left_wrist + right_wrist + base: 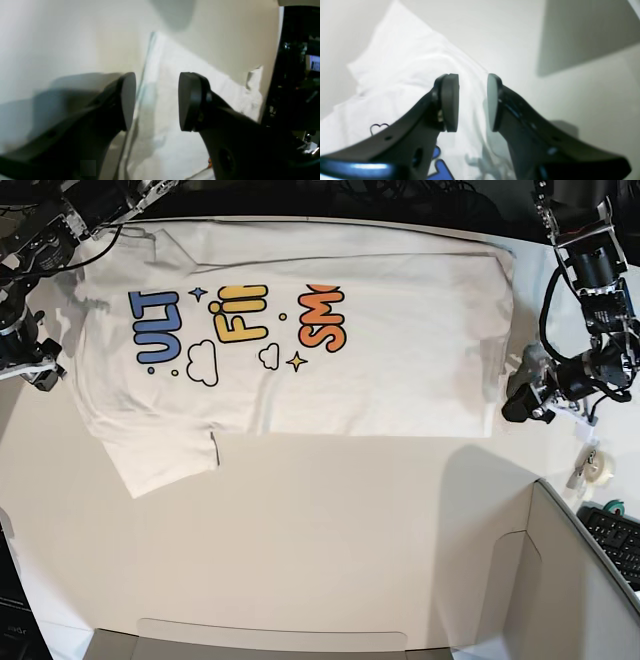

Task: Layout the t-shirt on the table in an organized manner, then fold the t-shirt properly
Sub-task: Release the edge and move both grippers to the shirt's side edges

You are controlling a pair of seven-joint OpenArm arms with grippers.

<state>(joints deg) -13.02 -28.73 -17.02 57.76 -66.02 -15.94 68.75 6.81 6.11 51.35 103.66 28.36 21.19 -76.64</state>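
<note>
Both wrist views are soft and blurred, so cloth detail is poor. In the base view the top of the t-shirt [300, 330] runs to the far table edge and its print is cut by a fold: only "ULT", "FIN" and "SM" read, and the rest of the lettering is hidden. Only one sleeve is visible, sticking out at the lower left corner of the shirt. The shirt lies flat, print up, across the far half of the table [330, 530], long axis left-right in that view. The grey cardboard box [560, 580] is cropped by the bottom and right frame edges, and the keyboard [615, 540] at far right is partly cut off. The left gripper [157, 101] has its pads apart with a clear gap, nothing between them; it sits over the shirt's edge, clear of the cloth. The right gripper [472, 102] stands with a narrower gap, also empty, over the printed end of the shirt near a small heart outline; it is clear of the cloth too. In the base view both grippers sit at the shirt's short ends, small and dark, jaw detail unreadable.
</note>
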